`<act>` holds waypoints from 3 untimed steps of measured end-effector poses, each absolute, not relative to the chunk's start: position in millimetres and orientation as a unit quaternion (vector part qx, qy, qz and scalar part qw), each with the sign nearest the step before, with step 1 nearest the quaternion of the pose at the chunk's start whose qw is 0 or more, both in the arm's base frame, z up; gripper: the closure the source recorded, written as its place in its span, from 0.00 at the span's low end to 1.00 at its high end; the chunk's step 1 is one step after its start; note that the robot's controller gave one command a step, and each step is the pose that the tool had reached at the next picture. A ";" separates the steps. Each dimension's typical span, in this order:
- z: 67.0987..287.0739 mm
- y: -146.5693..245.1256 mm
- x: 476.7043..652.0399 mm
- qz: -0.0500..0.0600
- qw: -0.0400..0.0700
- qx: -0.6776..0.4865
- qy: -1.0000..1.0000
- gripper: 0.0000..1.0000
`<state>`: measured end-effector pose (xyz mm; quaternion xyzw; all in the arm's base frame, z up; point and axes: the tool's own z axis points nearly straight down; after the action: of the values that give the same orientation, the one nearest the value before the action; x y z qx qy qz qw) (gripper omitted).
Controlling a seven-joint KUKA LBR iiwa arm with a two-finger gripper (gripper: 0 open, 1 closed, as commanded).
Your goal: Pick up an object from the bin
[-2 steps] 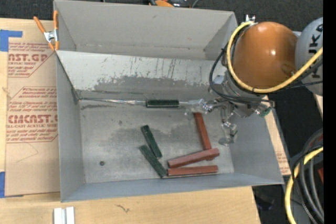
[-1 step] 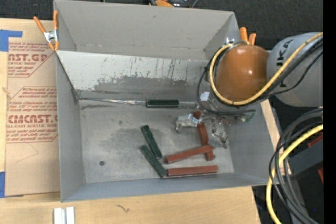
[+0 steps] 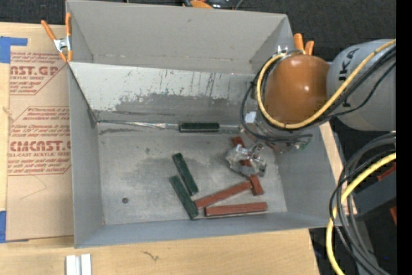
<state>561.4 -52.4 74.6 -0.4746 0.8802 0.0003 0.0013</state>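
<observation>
My gripper (image 3: 244,160) hangs low over the right part of the bin floor, under the arm's orange dome. Just below and to its right lies a short red-brown bar (image 3: 257,185), partly hidden by the gripper. A longer red-brown bar (image 3: 222,195) slants away from it to the left, and another red-brown bar (image 3: 235,208) lies flat near the front wall. A small red-brown piece (image 3: 237,140) peeks out behind the gripper. I see nothing held.
Two dark green bars (image 3: 185,173) (image 3: 183,197) lie slanted at mid-floor, left of the red ones. A third dark green bar (image 3: 198,127) rests along the foot of the back wall. The arm comes in over the right rim.
</observation>
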 end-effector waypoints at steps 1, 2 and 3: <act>73.7 -51.6 561.0 0.001 0.002 -0.475 0.880 0.00; 70.8 -80.1 485.3 0.001 0.001 -0.571 0.821 0.00; 147.8 -103.1 546.1 -0.003 0.005 -0.545 0.839 0.00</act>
<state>546.1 -103.1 147.8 -0.5447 0.8386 -0.0034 0.0048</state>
